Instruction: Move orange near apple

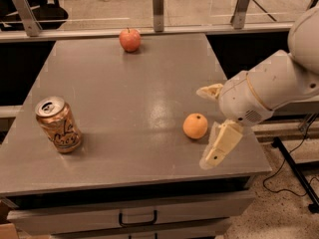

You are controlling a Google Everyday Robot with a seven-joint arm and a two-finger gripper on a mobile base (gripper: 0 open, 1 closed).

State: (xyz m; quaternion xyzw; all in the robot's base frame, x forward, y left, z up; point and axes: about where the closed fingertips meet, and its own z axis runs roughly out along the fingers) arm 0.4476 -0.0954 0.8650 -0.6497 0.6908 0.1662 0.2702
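The orange (195,126) sits on the grey table (124,88) near its right front edge. The red apple (129,39) stands at the table's far edge, left of the middle post. My gripper (211,119) is open, coming in from the right just above the table. One cream finger (209,91) is behind the orange and the other finger (221,144) is in front of it. The orange lies just left of the gap between them, not held.
An orange-tan drink can (58,125) stands upright at the table's front left. A rail with metal posts (158,1) runs along the table's far edge. A drawer handle (137,217) is below the front edge. Cables lie on the floor at right.
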